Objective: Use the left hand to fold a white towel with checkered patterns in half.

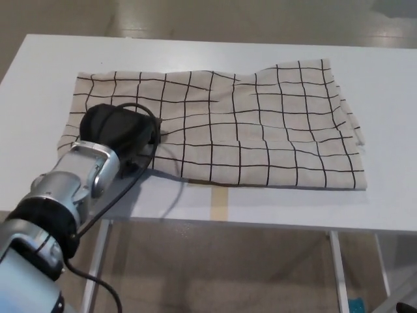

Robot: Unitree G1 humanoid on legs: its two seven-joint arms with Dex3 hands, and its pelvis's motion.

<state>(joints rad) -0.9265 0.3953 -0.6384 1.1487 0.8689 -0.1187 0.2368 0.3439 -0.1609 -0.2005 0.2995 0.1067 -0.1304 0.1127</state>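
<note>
A white towel with a black checkered pattern lies spread across a white bench, its long side running left to right and its near edge close to the bench's near edge. The cloth is wrinkled along its far edge and bunched slightly at the right end. The left robot hand, black, rests on top of the towel's near-left part, its back turned up toward the camera, so whether it is grasping the cloth cannot be told. Its silver forearm rises from the near left, angled up and to the right, with a black cable looping over the hand and trailing down past the bench edge. A strip of tan tape marks the bench's near edge.
</note>
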